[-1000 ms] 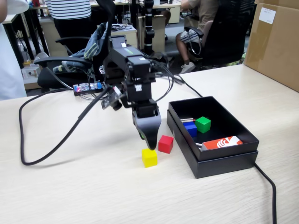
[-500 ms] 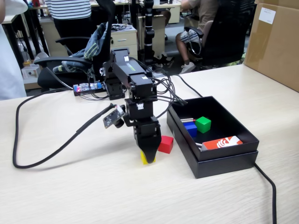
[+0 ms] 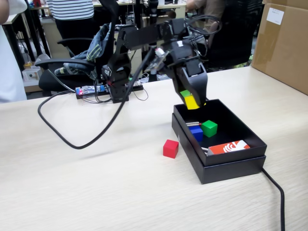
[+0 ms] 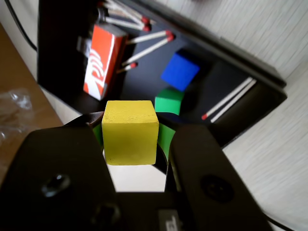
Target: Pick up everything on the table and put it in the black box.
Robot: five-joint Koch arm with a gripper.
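Note:
My gripper [image 3: 191,101] is shut on the yellow cube [image 4: 130,132], pinched between green-padded jaws, and holds it above the far-left rim of the black box [image 3: 250,161]. The yellow cube also shows in the fixed view [image 3: 191,102]. A green cube [image 3: 209,128] and a blue cube [image 3: 196,132] lie inside the box; both show in the wrist view, green [image 4: 169,100] and blue [image 4: 180,70]. The red cube [image 3: 170,148] sits on the table [image 3: 96,183] just left of the box.
An orange-red matchbox [image 3: 229,147] and loose red-tipped matches [image 4: 149,37] lie in the box. A big brown carton [image 3: 284,43] stands at the back right. A black cable [image 3: 72,139] loops on the table at left; another [image 3: 276,192] runs from the box to the front right.

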